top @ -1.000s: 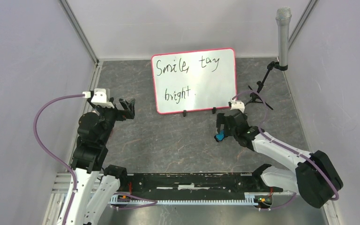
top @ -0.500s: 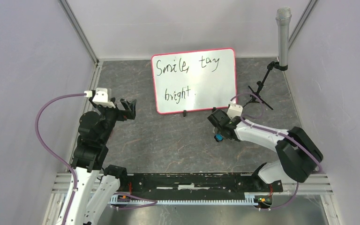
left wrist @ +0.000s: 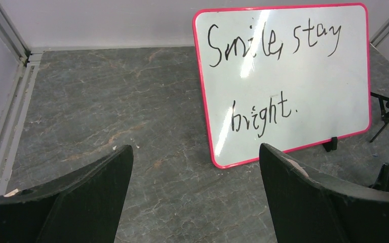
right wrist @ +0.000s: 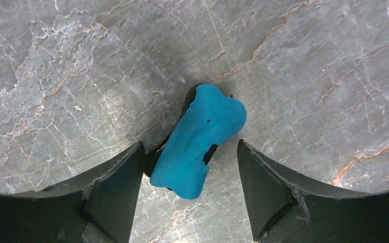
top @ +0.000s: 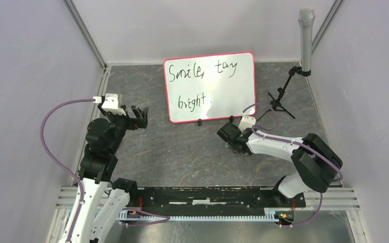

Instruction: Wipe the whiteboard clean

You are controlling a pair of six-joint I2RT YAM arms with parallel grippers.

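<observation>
The whiteboard (top: 210, 86) stands upright at the back of the floor, pink-red framed, with black handwriting "Smile, stay bright." on it; the left wrist view shows it too (left wrist: 294, 86). My left gripper (top: 139, 117) hangs open to the board's left, nothing between its fingers (left wrist: 195, 152). My right gripper (top: 231, 137) is low over the floor in front of the board's lower right corner. Its jaws straddle a blue-and-black eraser (right wrist: 200, 136) lying on the floor. The left finger (right wrist: 116, 187) is at the eraser's edge, and a gap shows on the right side. In the top view the gripper hides the eraser.
A microphone (top: 306, 40) on a small black tripod (top: 278, 104) stands right of the board, close to my right arm. Grey walls with metal corner rails (top: 88, 38) enclose the marbled floor (top: 182, 152). A black rail (top: 207, 195) runs along the near edge.
My right arm has turned its wrist and come down over the eraser, and its jaws have narrowed around it. The left arm has barely moved.
</observation>
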